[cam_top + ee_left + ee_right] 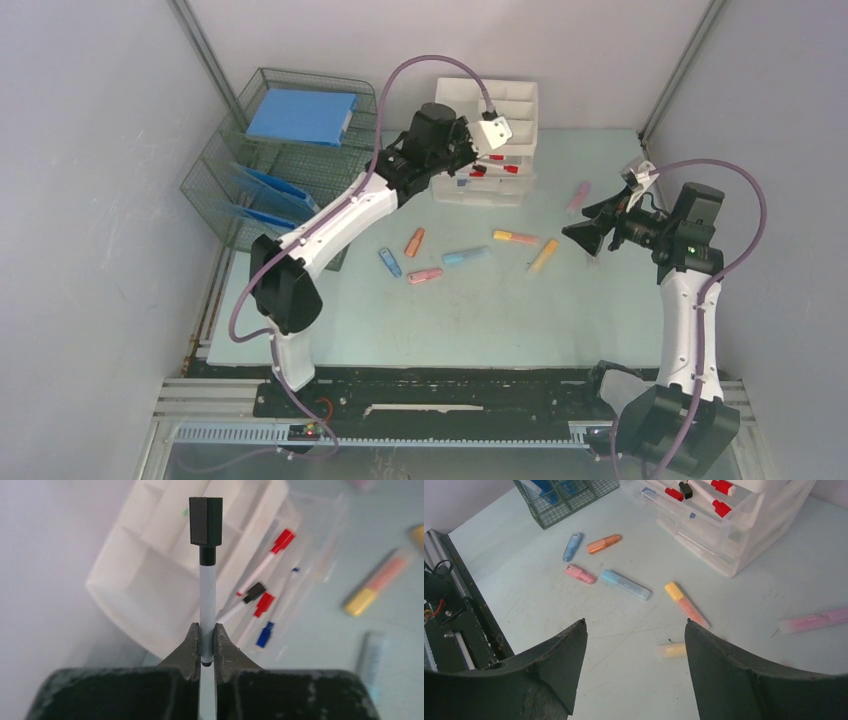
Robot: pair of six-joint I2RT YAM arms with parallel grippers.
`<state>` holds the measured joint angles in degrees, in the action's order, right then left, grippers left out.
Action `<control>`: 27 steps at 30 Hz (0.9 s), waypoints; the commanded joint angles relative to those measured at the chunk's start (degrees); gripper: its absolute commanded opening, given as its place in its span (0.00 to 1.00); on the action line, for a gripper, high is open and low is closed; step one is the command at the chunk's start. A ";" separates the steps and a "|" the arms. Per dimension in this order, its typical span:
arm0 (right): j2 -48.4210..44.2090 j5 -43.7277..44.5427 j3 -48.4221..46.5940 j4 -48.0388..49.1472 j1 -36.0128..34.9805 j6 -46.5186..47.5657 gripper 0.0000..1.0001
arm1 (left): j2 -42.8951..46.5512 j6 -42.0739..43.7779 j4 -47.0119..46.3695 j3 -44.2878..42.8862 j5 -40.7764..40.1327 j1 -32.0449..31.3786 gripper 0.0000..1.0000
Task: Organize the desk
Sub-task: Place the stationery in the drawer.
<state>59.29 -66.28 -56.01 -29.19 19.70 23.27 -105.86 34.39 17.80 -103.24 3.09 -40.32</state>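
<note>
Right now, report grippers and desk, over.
Left gripper shut on marker over the drawer unit. Right gripper open, empty, above desk. Highlighters loose on desk; nothing in the way.

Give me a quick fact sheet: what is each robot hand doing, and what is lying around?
Left gripper: shut on a black-capped marker, above the white drawer organizer
Right gripper: open, empty, above the desk
Open drawer: red-, black- and blue-capped markers inside
Loose on desk: seven highlighters in mixed pastel colours
Wire rack: far left corner, holding blue folders
</note>
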 commanded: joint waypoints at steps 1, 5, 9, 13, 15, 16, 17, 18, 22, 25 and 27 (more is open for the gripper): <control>-1.20 1.16 -1.42 -1.08 -0.80 3.19 0.78 | -4.95 11.08 11.02 -7.91 -8.51 0.15 0.07; -1.15 1.13 -1.47 -1.36 -0.90 3.54 0.78 | -7.98 13.07 12.12 -10.58 -10.45 0.19 0.13; -1.18 1.06 -1.46 -1.48 -0.82 3.79 0.79 | -10.69 13.18 12.78 -13.41 -12.62 0.19 0.25; -1.02 0.81 -1.47 -1.54 -0.81 3.78 0.79 | -11.36 11.52 11.67 -14.89 -15.01 -0.12 0.47; -0.93 0.76 -1.46 -1.57 -0.81 3.78 0.79 | -10.59 10.64 10.76 -14.82 -16.92 -0.88 0.56; -0.85 0.72 -1.47 -1.57 -0.81 3.66 0.79 | -9.93 10.00 10.16 -14.67 -17.84 -1.29 0.59; -0.84 0.65 -1.45 -1.63 -0.81 3.66 0.79 | -9.09 9.24 9.62 -14.35 -18.50 -1.67 0.61; -0.77 0.67 -1.45 -1.66 -0.81 3.70 0.79 | -8.16 8.07 8.98 -13.93 -19.00 -2.02 0.63; -0.67 0.63 -1.40 -1.86 -0.72 3.90 0.79 | -0.70 1.11 2.87 -7.19 -17.03 -2.80 0.79; -0.58 0.60 -1.39 -2.07 -0.72 4.28 0.79 | 7.40 -6.26 -7.69 4.46 -13.48 -2.75 0.98; -0.53 0.60 -1.46 -2.28 -0.72 4.70 0.79 | 12.65 -11.86 -15.69 13.66 -10.67 -2.51 1.00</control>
<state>59.29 -65.36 -56.01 -31.14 19.07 26.15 -105.73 34.98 19.53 -101.06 -12.27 -43.11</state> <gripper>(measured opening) 0.785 0.977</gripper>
